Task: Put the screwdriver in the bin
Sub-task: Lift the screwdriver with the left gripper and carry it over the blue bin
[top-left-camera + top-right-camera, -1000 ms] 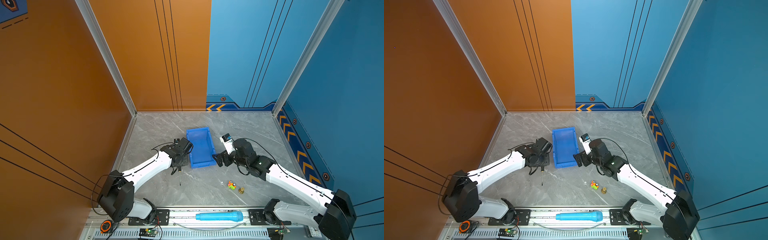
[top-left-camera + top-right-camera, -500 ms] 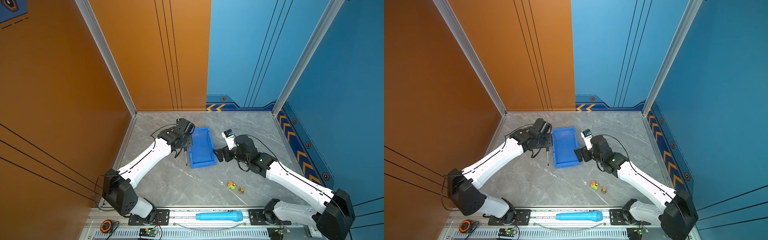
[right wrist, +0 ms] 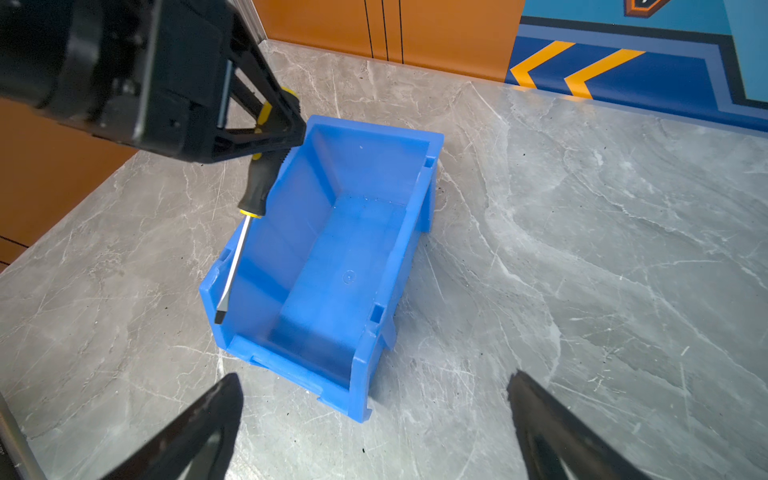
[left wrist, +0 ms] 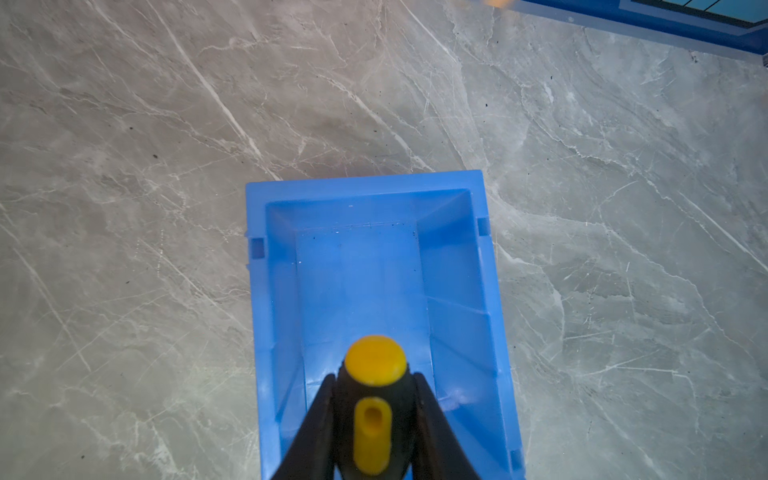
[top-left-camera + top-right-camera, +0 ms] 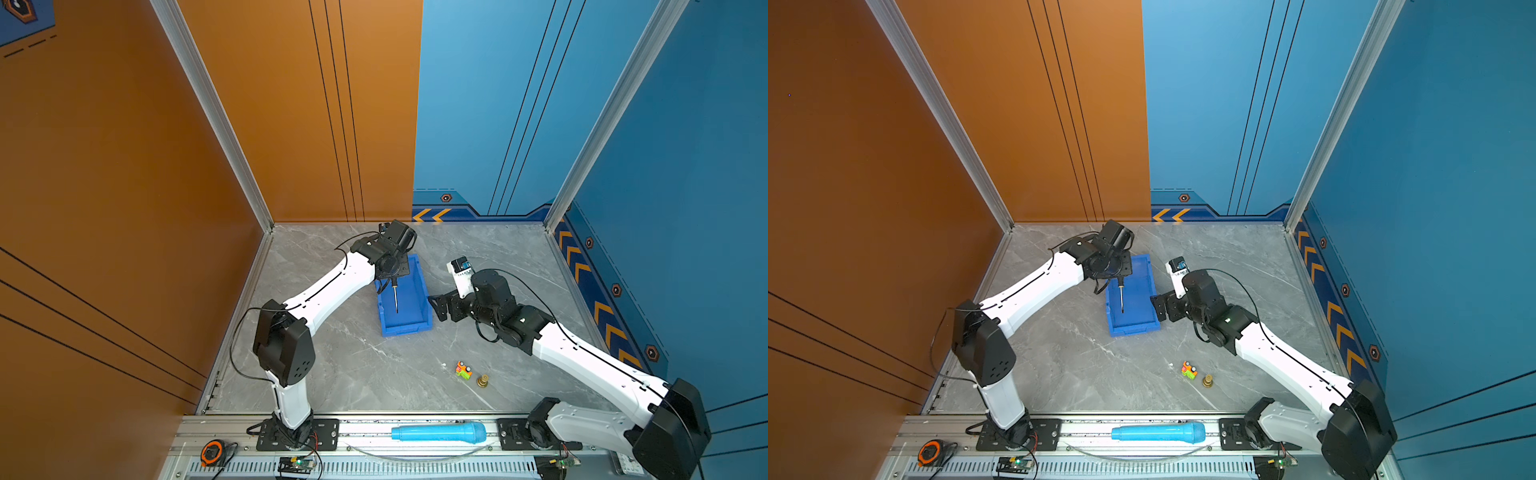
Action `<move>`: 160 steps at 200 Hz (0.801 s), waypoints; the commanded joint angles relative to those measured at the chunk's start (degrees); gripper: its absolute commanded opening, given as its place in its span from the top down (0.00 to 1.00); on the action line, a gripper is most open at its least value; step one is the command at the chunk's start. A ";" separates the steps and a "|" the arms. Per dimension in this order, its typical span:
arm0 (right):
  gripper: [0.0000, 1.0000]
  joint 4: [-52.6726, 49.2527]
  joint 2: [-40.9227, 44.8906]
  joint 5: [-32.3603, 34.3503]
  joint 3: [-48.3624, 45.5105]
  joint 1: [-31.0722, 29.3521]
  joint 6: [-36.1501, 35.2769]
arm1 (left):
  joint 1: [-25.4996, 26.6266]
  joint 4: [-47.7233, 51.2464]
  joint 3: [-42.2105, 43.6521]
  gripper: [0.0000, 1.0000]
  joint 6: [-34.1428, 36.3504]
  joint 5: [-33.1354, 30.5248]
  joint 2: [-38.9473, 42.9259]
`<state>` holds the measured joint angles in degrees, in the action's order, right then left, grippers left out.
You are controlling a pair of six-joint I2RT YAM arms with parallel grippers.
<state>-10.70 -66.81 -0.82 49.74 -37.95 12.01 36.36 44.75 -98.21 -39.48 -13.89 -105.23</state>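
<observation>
OK, left pincer (image 4: 374,382): clamped on the screwdriver's handle, one black finger on each side of it; in both top views it sits over the far left part of the bin (image 5: 392,277) (image 5: 1119,277).
screwdriver (image 3: 253,183): held clear of the counter, yellow cap end up, shaft pointing down and tilted toward the bin's low front edge. In both top views the shaft lies over the bin's inside (image 5: 396,297) (image 5: 1121,297). Right wrist view has the flat tip down by the left wall near the front; cannot tell if it touches the plastic.
bin (image 5: 405,330): blue, upright on the counter, low lipped edge toward the robot, floor bare in the left wrist view (image 4: 365,183).
right pincer (image 3: 374,376): fingers spread wide, holding nothing, aimed at the bin's front right corner. Top views put it just beside the right wall (image 5: 435,305); no contact seen.
counter (image 5: 353,374): grey marble pattern. Small multicoloured toy (image 5: 463,370) and brass piece (image 5: 482,380) lie just beside each other, well clear of the bin on the right arm's side.
front rail: cyan cylinder (image 5: 438,432) lying between the two arm bases; orange tape measure (image 5: 212,452) at the left end.
</observation>
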 commanded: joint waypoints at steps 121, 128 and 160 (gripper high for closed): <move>0.00 0.65 2.87 3.52 -2.54 0.38 1.44 | 0.62 -1.86 -5.40 1.00 -6.66 -1.46 -12.74; 0.00 0.60 2.91 3.54 -2.58 0.47 1.46 | 0.64 -1.86 -5.58 1.00 -6.61 -1.64 -13.23; 0.00 0.47 3.50 3.53 -2.85 0.75 1.43 | 0.82 -1.86 -5.68 1.00 -7.19 -2.27 -14.86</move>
<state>-10.68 -64.58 1.56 47.88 -37.78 12.97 36.82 42.96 -102.15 -45.34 -14.33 -118.56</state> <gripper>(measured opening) 0.999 0.272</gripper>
